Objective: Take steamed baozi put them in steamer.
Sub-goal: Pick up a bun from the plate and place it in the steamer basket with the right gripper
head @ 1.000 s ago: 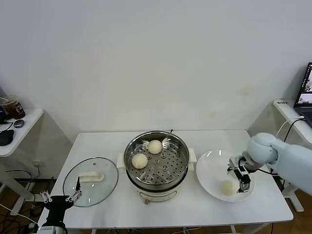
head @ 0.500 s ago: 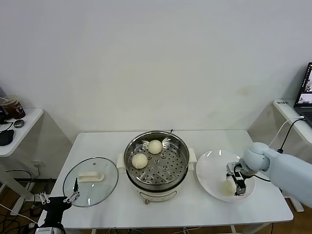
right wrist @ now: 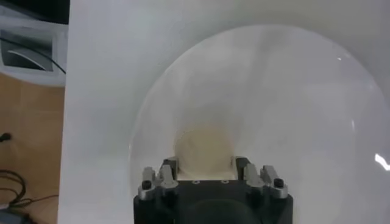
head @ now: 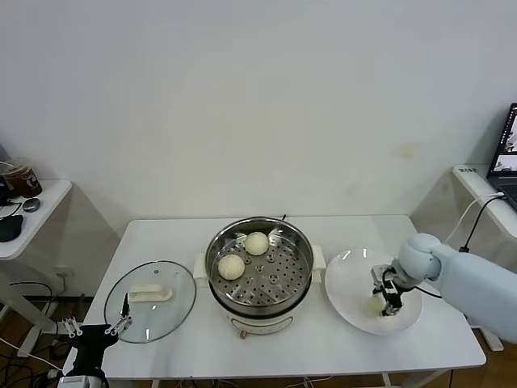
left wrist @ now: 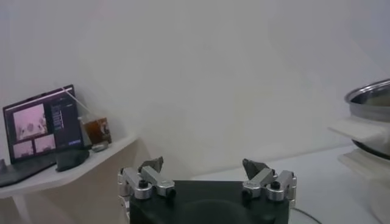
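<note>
Head view, reading from the left: our left tool (head: 98,327) is held level, well above the front left corner of the white tabletop (head: 323,347), its fingers spread wide with nothing between them. Just beyond it lies a round glass lid with a white handle (head: 150,299), flat on the tabletop. At the middle stands the large round stainless-steel steamer on its cream-white base (head: 260,273); two cream-white round steamed baozi (head: 231,267) rest on its perforated tray, toward the left and rear. To the right, near the steamer, sits a flat white plate (head: 347,279). Our right tool (head: 378,301) is down on the plate, and in the right wrist view its fingers (right wrist: 170,167) stand on either side of a third cream-white bun (right wrist: 204,149), closed in against it where it rests on the plate.
</note>
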